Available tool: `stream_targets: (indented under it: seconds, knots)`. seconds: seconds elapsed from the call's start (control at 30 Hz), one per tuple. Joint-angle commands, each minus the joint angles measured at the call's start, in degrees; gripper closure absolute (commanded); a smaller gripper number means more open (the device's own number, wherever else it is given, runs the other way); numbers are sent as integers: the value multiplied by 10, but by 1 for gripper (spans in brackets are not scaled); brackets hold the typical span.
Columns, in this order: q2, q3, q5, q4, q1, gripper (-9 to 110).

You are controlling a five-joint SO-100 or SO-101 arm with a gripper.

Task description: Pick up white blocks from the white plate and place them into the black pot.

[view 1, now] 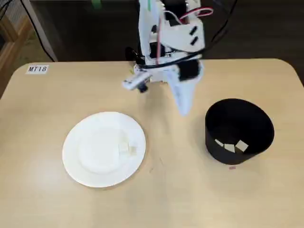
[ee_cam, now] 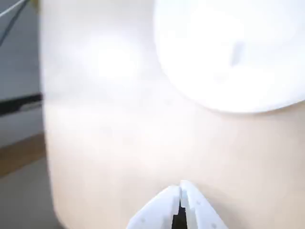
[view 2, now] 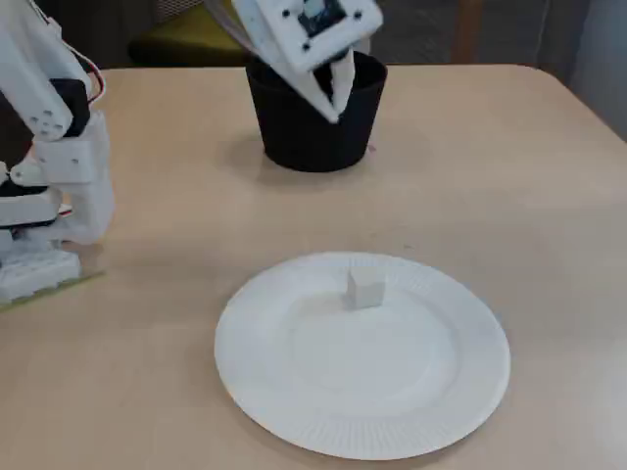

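A pale wooden table (view 1: pixel 57 190) with rounded corners is seen, largely bare. The white plate (view 2: pixel 294 411), round with a ribbed rim, lies flat; one small cream block (view 2: pixel 365 290) sits upright on it, with clear plate all around. Three white blocks (view 1: pixel 231 146) lie inside the black pot (view 1: pixel 256 124). The gripper (view 1: pixel 183 110) is held above bare table between plate and pot, fingers pressed together, nothing held.

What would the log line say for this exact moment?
tool: shut, empty, above table between plate and pot | white plate: one block left | black pot: three blocks inside
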State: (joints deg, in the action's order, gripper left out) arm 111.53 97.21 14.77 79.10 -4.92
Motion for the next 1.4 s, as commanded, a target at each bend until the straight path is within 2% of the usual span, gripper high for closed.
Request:
stream_targets:
  seconds: [0.0,0.1,0.13,0.2,0.23,0.33,0.57,0.9,1.0,1.2,1.37]
  knots:
    - [-101,-29,34,33,-55,104]
    - [-176,-33,62,26,-80,104]
    - [-193,-33,73,18,-87,100]
    - [-214,-33,105,12,-95,78]
    - [-221,-33,112,4,-98,74]
    - [-237,-36,117,-15,-104,67]
    - [-250,-36,118,-47,-124,63]
    - [-312,-47,109,-83,-118,68]
    - [-327,-47,104,-100,-110,74]
    - [-351,-48,75,-150,-101,104]
    - [-358,-54,76,-161,-109,104]
